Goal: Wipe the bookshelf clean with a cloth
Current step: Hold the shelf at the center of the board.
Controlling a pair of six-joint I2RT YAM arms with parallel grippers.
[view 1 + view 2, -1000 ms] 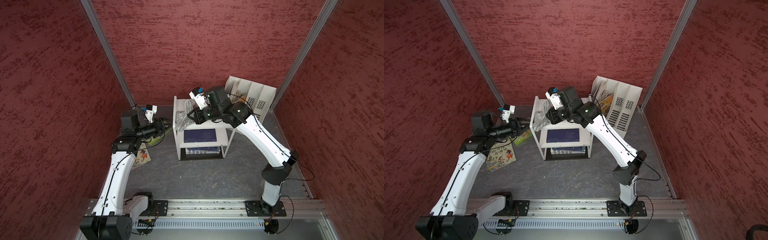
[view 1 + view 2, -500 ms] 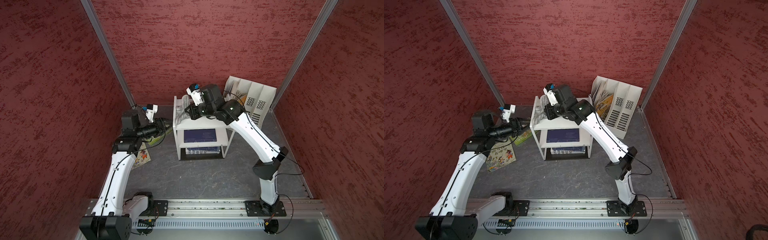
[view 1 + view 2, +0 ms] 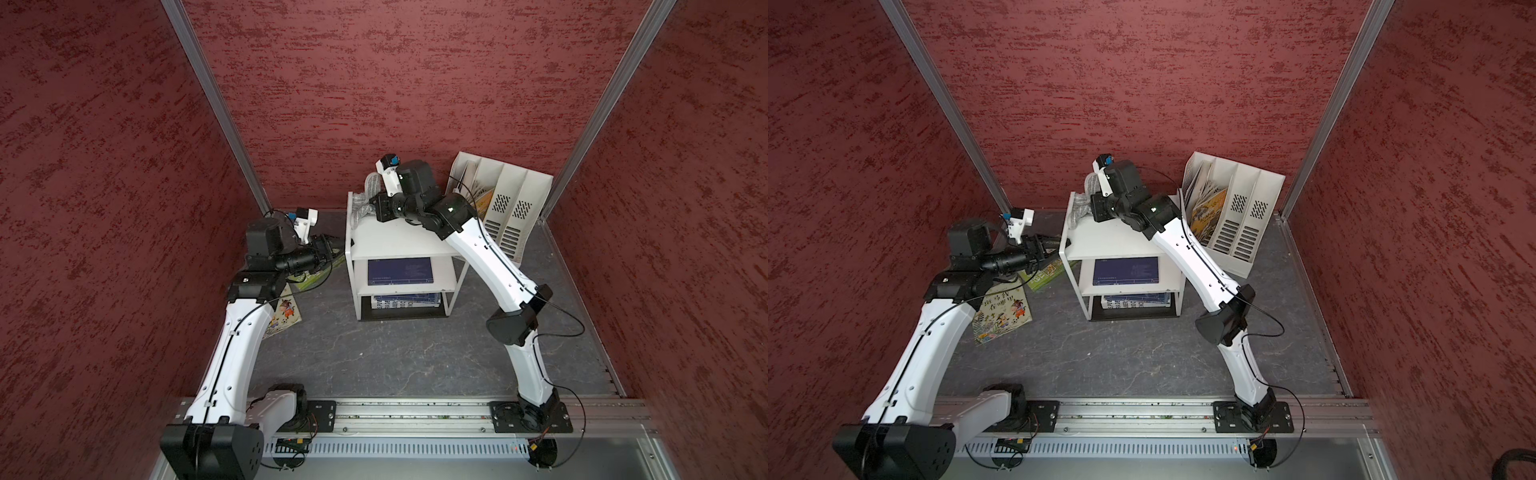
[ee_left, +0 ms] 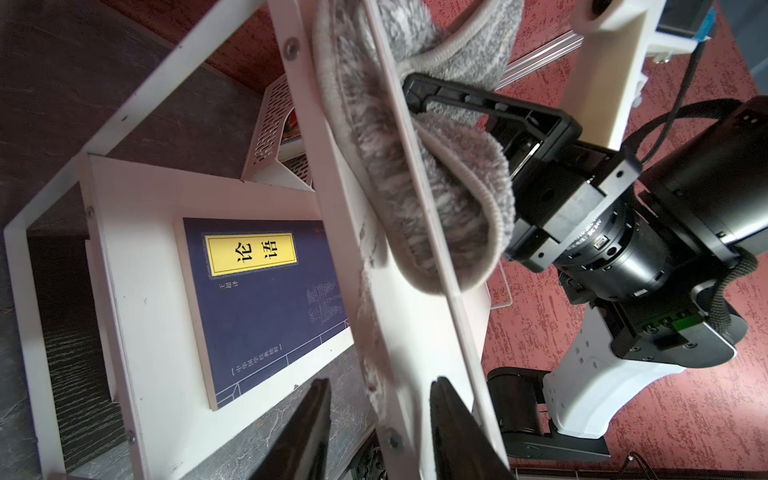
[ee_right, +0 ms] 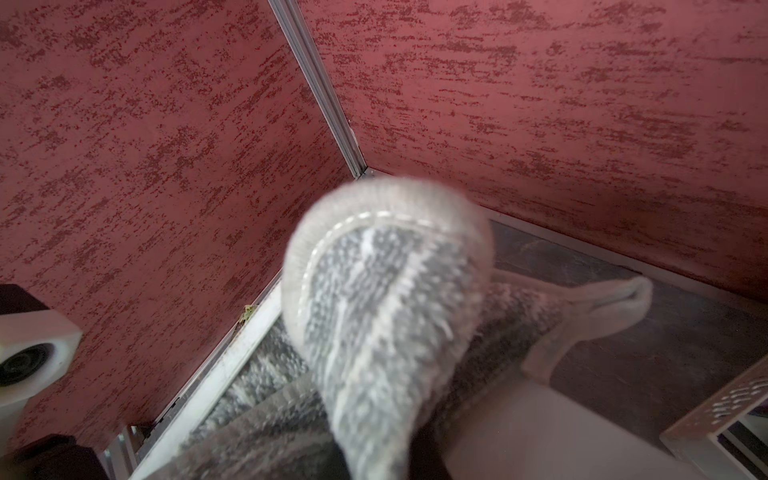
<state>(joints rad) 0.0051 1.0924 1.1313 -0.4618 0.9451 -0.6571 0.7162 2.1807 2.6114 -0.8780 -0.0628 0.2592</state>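
bookshelf (image 3: 399,243) stands upright at 12 o'clock on the desk (image 3: 374,361), near the back wall.

cloth (image 3: 360,208) is bunched on the bookshelf's top at its 10–11 o'clock corner. Part of it spills over the 12 o'clock edge, and both top views agree.

right gripper (image 4: 417,93) is clenched on the cloth. The left wrist view shows its black fingers (image 4: 478,97) pinching a fold just above the top. In the right wrist view a blurred fold of the cloth (image 5: 382,311) sits right in front of the lens and hides the fingers, with white shelf top below it.

left gripper (image 4: 382,386) is at the bookshelf's 9 o'clock side, level with the top. Its jaws stand apart, one finger on each side of the top's edge. Can't tell whether they pinch the edge or just straddle it.

Rest of the scene:
- blue book (image 3: 399,270) lies flat on the middle tier.
- book stack (image 3: 405,300) sits on the lower tier.
- white file holder (image 3: 1246,216) is at the bookshelf's 2 o'clock, just beside it and tilted back, with booklets in the slots nearest the shelf.
- picture book (image 3: 1003,311) lies on the desk at the bookshelf's 8–9 o'clock, partly under the left arm.
- green book (image 3: 1046,274) lies just beside the bookshelf's 9 o'clock leg.
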